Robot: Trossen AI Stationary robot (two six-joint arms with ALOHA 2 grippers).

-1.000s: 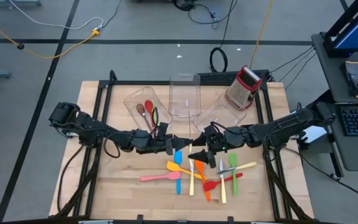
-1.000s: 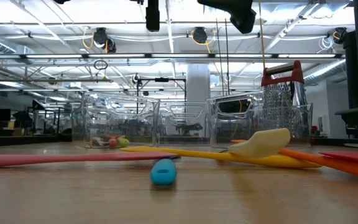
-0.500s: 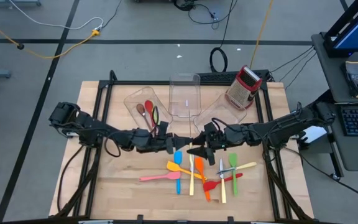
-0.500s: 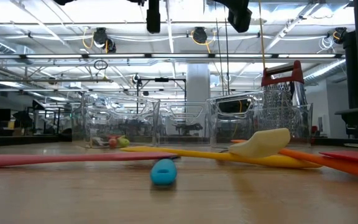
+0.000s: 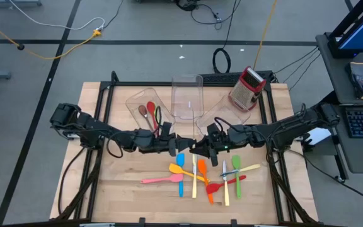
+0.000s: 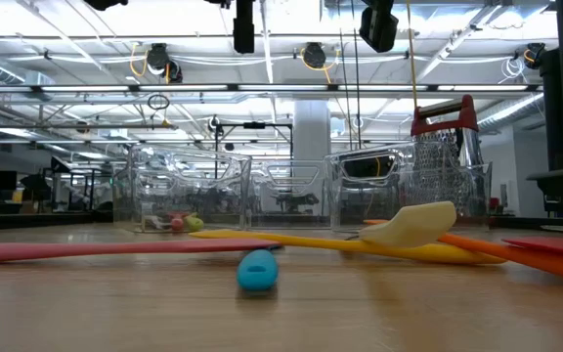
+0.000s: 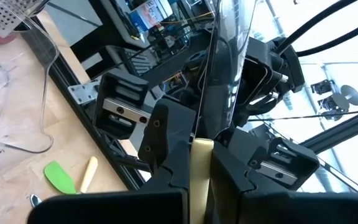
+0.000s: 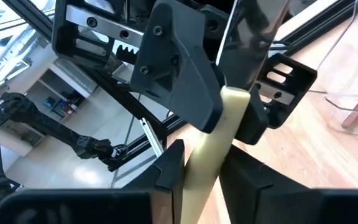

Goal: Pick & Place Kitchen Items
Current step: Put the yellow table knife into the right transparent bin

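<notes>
1. Both arms reach in high above the table from its side edges and meet nose to nose near its middle, just in front of the clear bins (image 5: 186,101).
2. The left gripper (image 5: 179,145) is closed tight on a cream-handled utensil (image 7: 201,180). The cream handle sits between its dark fingers.
3. The right gripper (image 5: 197,149) faces the left one. Its fingers (image 8: 170,168) sit on both sides of the same cream handle, so both grippers have hold of it.
4. The utensil is up in the air between the two grippers, above the table.
5. The other utensils lie on the table toward the front edge: a blue spatula (image 5: 181,170), a pink spatula (image 5: 162,179), a yellow spatula (image 5: 189,174), an orange spatula (image 5: 205,180) and a green spatula (image 5: 236,169).
6. Some spoons (image 5: 150,112) lie in the left bin.
7. A box grater (image 5: 247,88) stands near the far right corner.
</notes>
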